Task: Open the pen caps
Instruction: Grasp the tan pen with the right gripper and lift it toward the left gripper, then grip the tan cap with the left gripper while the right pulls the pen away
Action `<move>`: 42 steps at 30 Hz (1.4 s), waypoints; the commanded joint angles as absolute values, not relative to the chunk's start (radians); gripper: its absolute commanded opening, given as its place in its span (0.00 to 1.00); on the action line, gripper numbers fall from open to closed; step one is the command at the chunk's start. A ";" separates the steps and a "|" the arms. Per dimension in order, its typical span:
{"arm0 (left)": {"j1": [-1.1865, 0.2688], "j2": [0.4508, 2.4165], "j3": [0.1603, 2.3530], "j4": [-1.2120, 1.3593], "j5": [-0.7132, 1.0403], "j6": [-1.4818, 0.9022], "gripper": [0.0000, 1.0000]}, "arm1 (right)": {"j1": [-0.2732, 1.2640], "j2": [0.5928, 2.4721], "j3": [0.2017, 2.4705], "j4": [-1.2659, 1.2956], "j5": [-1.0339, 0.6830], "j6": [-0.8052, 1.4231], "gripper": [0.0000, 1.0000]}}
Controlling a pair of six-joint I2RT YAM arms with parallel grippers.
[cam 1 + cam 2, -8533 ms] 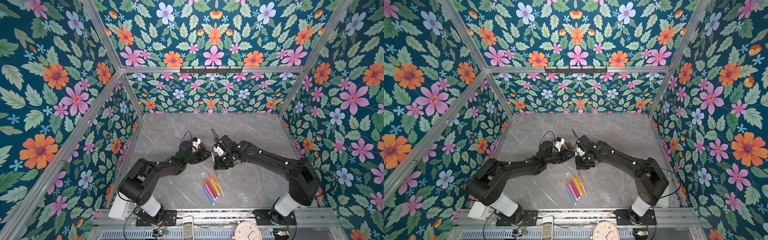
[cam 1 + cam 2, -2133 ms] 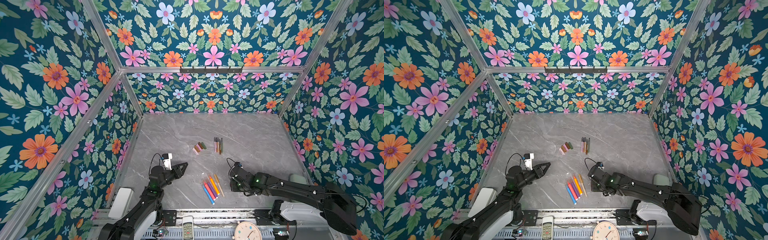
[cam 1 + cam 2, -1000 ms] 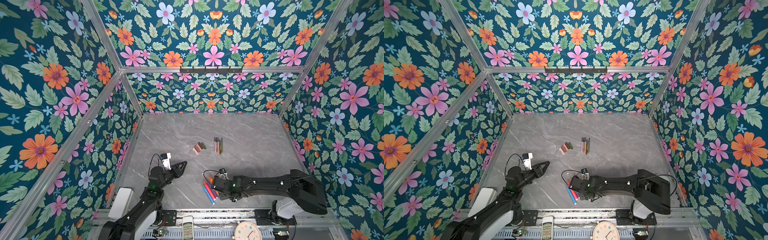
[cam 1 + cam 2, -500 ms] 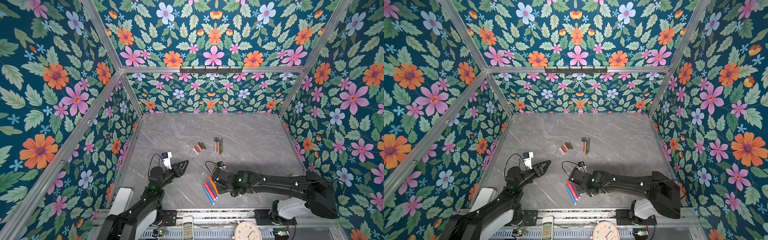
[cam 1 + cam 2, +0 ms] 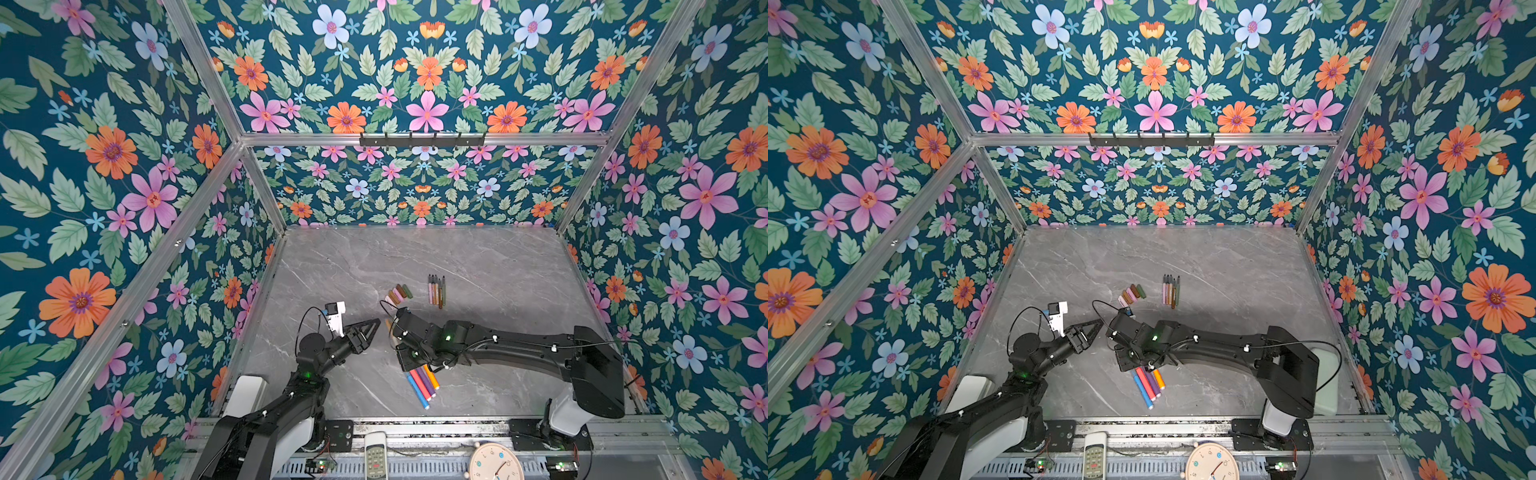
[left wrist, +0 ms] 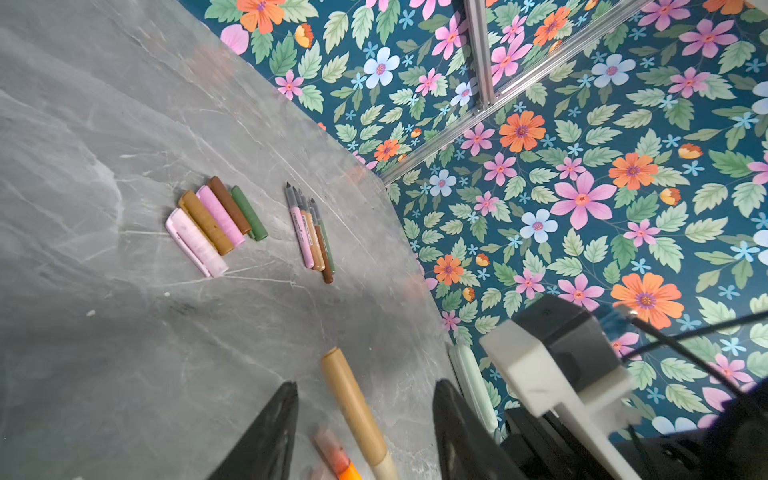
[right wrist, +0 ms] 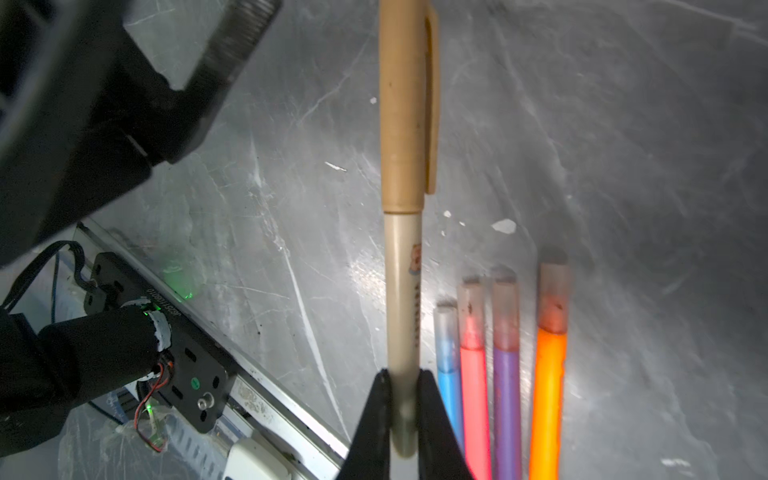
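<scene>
Cap pull set up: beige pen held, cap end offered to the other arm.
The right gripper [image 7: 405, 382] is clamped on the barrel of the beige pen [image 7: 401, 291]. Its cap [image 6: 353, 399] is seen btwn the spread jaws of the left gripper [image 6: 366, 383], not yet pinched. For a clean pull, the cap should be centred btwn the jaws, gripped clear of the seam w/ the barrel, then drawn straight along the pen axis, no bending. Four capped pens [image 7: 498, 365] lie close by; loose caps [image 6: 216, 224] and bare pens [image 6: 311, 237] are laid farther back.
</scene>
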State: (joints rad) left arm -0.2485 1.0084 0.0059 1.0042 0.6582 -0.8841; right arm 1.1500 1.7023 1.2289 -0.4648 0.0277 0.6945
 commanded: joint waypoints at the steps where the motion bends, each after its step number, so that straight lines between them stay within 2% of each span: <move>1: -0.247 1.022 -0.025 1.063 0.681 -0.882 0.55 | 1.149 1.730 1.265 -0.483 0.012 0.655 0.02; 14: -0.247 1.108 0.004 1.064 0.690 -0.884 0.51 | 1.153 1.733 1.295 -0.476 0.029 0.623 0.02; 26: -0.247 1.245 0.025 1.203 0.776 -0.917 0.47 | 1.187 1.771 1.320 -0.468 0.070 0.558 0.02; 28: -0.247 1.275 0.028 1.244 0.797 -0.927 0.40 | 1.193 1.784 1.332 -0.479 0.080 0.557 0.02; 31: -0.247 1.318 0.023 1.328 0.820 -0.953 0.23 | 1.196 1.801 1.347 -0.498 0.100 0.557 0.02; 33: -0.247 1.343 0.022 1.369 0.831 -0.965 0.08 | 1.195 1.799 1.348 -0.503 0.113 0.558 0.02; 35: -0.247 1.356 0.021 1.394 0.837 -0.974 0.00 | 1.196 1.797 1.347 -0.505 0.123 0.562 0.03; 37: -0.247 1.359 0.020 1.406 0.839 -0.977 0.00 | 1.195 1.794 1.345 -0.504 0.129 0.569 0.13; 39: -0.247 1.356 0.017 1.407 0.836 -0.977 0.00 | 1.192 1.790 1.342 -0.492 0.123 0.575 0.28; 42: -0.247 1.347 0.015 1.395 0.831 -0.973 0.00 | 1.172 1.782 1.324 -0.433 0.040 0.592 0.32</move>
State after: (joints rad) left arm -0.2485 1.3533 0.0162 1.3605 0.8265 -0.9844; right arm 1.1847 1.7916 1.3331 -0.4808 0.0898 0.5701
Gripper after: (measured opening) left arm 0.149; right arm 0.321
